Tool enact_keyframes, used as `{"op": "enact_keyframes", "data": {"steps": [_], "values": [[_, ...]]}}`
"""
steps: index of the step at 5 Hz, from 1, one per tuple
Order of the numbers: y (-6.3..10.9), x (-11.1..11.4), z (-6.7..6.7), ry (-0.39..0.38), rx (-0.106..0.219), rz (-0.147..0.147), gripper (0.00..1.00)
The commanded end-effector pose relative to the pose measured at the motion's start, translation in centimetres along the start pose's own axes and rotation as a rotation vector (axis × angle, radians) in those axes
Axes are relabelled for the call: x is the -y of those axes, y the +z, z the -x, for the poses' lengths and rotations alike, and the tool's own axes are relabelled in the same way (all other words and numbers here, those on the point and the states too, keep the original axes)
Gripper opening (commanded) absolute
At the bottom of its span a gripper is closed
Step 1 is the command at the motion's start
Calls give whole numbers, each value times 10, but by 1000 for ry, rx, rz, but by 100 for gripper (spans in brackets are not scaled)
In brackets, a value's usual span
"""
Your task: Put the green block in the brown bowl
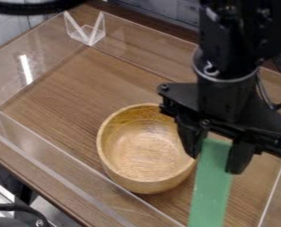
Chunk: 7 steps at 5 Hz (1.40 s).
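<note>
The brown bowl (140, 149) is a round, thick-walled wooden bowl resting on the wooden tabletop at the centre of the view; its inside holds nothing. My black gripper (216, 151) hangs pointing down just right of the bowl, over its right rim. It is shut on the top end of the green block (210, 191), a long flat bright green bar. The bar hangs from the fingers and runs down toward the bottom edge of the picture, to the right of the bowl.
Clear acrylic walls (36, 66) fence the wooden table on the left, back and front. A small clear stand (86, 29) sits at the back left. A black cable (278, 84) loops off the arm on the right.
</note>
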<state>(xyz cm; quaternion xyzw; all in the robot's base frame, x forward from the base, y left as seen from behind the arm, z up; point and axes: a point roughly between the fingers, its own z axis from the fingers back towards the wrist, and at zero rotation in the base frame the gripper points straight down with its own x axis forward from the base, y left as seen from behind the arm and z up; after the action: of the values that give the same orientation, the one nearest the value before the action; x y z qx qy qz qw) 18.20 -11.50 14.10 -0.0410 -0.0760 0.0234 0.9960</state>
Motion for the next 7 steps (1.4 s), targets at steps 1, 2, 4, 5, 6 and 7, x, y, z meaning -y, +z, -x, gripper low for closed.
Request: {"op": "enact_keyframes", "data": {"steps": [1,2,4,5,6,7], "values": [[6,6,-11,0,42,22,0],[5,8,-16,-3,51,26,0],[10,10,-24,-7,71,31,0],[16,11,-28,-8,84,33,0],[30,8,-34,-8,104,34,0],[48,3,-44,-10,136,31,0]]}}
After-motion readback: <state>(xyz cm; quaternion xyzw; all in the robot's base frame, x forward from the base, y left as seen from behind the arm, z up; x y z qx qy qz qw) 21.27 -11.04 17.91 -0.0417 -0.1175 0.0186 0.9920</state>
